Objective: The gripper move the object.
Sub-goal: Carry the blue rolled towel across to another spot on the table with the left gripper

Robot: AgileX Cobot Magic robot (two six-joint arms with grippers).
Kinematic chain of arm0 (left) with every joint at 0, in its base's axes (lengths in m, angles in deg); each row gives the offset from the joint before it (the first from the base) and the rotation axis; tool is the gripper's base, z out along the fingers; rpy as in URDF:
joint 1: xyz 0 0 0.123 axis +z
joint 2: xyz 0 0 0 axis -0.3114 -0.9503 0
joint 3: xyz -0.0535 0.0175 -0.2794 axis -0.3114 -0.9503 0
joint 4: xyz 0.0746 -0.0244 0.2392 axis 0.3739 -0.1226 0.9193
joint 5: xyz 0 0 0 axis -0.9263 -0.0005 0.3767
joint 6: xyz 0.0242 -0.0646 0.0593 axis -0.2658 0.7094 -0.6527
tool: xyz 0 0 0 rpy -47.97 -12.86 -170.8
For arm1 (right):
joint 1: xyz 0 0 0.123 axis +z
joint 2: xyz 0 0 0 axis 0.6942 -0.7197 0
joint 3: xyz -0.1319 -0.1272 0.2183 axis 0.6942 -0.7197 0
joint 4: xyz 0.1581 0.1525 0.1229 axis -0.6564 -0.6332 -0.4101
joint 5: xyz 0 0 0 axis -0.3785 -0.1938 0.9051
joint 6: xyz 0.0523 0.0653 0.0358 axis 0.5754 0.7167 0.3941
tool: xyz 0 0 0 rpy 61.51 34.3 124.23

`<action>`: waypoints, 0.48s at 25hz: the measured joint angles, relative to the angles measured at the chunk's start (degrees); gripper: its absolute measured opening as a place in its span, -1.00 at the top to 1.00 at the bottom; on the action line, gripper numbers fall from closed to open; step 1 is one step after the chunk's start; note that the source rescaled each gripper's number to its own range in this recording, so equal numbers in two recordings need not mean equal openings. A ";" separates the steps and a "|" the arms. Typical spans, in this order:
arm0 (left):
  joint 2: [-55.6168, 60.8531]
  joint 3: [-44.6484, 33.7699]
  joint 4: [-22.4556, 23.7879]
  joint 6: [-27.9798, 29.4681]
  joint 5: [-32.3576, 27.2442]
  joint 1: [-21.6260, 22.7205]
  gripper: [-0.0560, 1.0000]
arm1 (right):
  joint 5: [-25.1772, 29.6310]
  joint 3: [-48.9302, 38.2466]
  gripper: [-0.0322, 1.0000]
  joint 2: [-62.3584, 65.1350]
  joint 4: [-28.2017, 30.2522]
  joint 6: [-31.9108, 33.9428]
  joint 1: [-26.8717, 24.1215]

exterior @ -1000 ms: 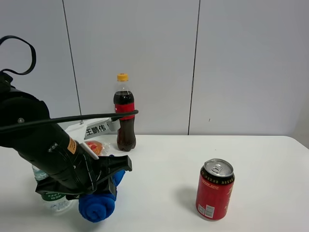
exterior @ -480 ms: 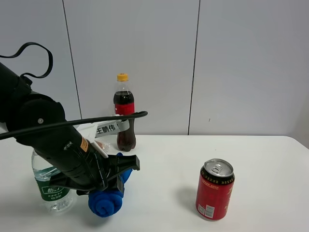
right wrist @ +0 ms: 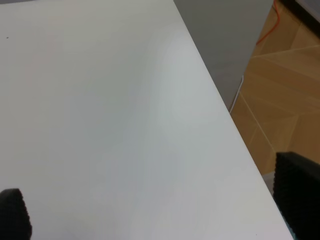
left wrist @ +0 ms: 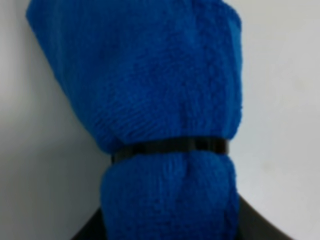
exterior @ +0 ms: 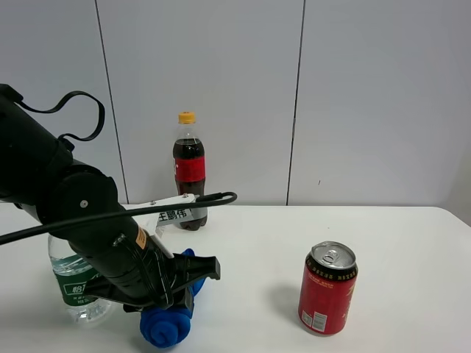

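Observation:
A rolled blue towel (exterior: 168,323) with a black band around it is held in my left gripper (exterior: 174,296) at the front left of the white table (exterior: 294,228). It is low over the table; I cannot tell if it touches. In the left wrist view the towel (left wrist: 165,100) fills the frame and the jaws are mostly hidden behind it. My right gripper (right wrist: 155,207) is open and empty over the bare table top by its edge; it does not show in the exterior view.
A red cola can (exterior: 327,288) stands at the front right. A cola bottle (exterior: 189,165) stands at the back near the wall. A clear water bottle (exterior: 73,279) stands just left of my left arm. The right wrist view shows the table edge and floor (right wrist: 270,90) beyond.
My left arm has moved right and toward the front with the blue towel in it. The water bottle now shows more fully on its left.

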 joint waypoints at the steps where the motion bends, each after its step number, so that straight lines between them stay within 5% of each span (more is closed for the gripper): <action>1: 0.00 0.12 0.00 -0.16 0.07 0.00 0.87 | 0.00 0.00 -1.00 0.00 0.00 0.00 0.00; 10: 0.00 0.17 -0.30 -0.76 0.25 0.00 0.85 | 0.00 0.00 -1.00 0.00 0.00 0.00 0.00; 12: 0.17 0.17 -0.30 -1.09 0.30 0.00 0.47 | 0.00 0.00 -1.00 0.00 0.00 0.00 0.00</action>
